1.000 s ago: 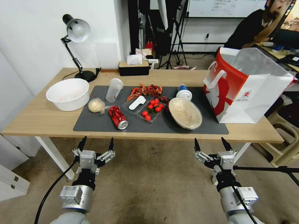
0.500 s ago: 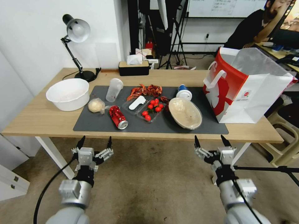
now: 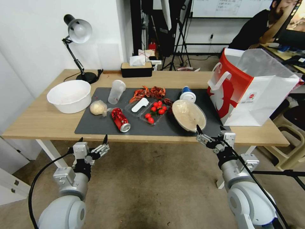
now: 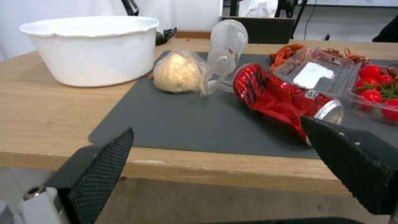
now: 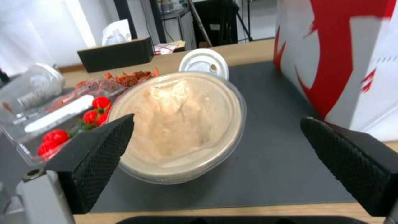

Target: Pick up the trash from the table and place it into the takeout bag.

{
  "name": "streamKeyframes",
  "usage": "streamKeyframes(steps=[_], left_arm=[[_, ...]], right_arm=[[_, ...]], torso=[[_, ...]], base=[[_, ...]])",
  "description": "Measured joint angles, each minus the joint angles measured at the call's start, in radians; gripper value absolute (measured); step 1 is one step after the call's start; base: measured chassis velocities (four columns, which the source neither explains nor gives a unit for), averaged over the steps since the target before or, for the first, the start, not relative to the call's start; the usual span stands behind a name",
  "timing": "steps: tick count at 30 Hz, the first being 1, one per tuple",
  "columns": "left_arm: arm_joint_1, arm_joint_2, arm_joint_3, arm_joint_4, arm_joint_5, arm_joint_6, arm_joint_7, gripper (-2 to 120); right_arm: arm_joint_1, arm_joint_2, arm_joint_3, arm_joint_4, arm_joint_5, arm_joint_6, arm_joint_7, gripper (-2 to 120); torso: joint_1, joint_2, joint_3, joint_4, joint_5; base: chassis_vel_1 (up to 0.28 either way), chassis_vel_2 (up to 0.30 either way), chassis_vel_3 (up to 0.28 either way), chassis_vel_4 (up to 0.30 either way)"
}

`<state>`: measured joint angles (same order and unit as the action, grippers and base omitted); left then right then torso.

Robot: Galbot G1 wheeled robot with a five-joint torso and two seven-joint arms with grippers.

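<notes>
— Starting at the left: what is sitting there?

— A white bowl (image 3: 69, 95) is resting on the counter (image 3: 38, 122), just off the grey mat (image 3: 95, 127). Beside it on the mat, the wrapped ball (image 3: 98, 107) is lying near the clear cup (image 3: 116, 91), and the red can (image 3: 120, 119) is lying on its side.

— And the left claw (image 3: 92, 140)?

— It is hovering just before the counter's front edge, fingers apart, gripping nothing.

— Moving along?

— Tomatoes (image 3: 155, 111) are sitting in a clear tray mid-mat, with the blue-and-white cup (image 3: 187, 94) behind the oval container (image 3: 189, 115).

— The right claw (image 3: 210, 131)?

— It is hanging at the counter's edge just before the oval container, fingers spread wide, empty.

— The bag (image 3: 251, 87)?

— It is standing upright at the far right, mouth open, beside the mat.
</notes>
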<state>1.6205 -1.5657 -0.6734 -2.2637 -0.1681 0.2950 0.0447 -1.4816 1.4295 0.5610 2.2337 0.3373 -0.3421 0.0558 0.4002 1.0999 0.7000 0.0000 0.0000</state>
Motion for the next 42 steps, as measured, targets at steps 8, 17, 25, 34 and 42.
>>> streamKeyframes(steps=[8, 17, 25, 34, 42], left_arm=[[0.001, 0.0, -0.001, 0.003, 0.001, -0.015, 0.0, 100], [0.004, -0.007, 0.0, 0.01, 0.007, -0.043, -0.001, 100], [0.007, -0.009, -0.001, 0.014, 0.01, -0.058, -0.002, 100], [0.012, -0.012, 0.002, 0.021, 0.016, -0.079, -0.002, 100], [0.015, -0.014, 0.005, 0.019, 0.019, -0.085, -0.001, 100]], right_arm=[[0.039, -0.014, -0.001, -0.044, 0.18, -0.013, 0.061, 100], [0.12, -0.03, -0.018, -0.105, 0.404, -0.056, 0.126, 100], [0.16, -0.023, -0.043, -0.126, 0.465, -0.091, 0.19, 92], [0.157, -0.016, -0.042, -0.123, 0.482, -0.099, 0.216, 60], [0.148, -0.012, -0.04, -0.115, 0.48, -0.102, 0.225, 30]], torso=[[0.0, 0.0, 0.0, 0.0, 0.0], [0.0, 0.0, 0.0, 0.0, 0.0], [0.0, 0.0, 0.0, 0.0, 0.0], [0.0, 0.0, 0.0, 0.0, -0.0001], [0.0, 0.0, 0.0, 0.0, -0.0001]], base=[[0.0, 0.0, 0.0, 0.0], [0.0, 0.0, 0.0, 0.0], [0.0, 0.0, 0.0, 0.0], [0.0, 0.0, 0.0, 0.0], [0.0, 0.0, 0.0, 0.0]])
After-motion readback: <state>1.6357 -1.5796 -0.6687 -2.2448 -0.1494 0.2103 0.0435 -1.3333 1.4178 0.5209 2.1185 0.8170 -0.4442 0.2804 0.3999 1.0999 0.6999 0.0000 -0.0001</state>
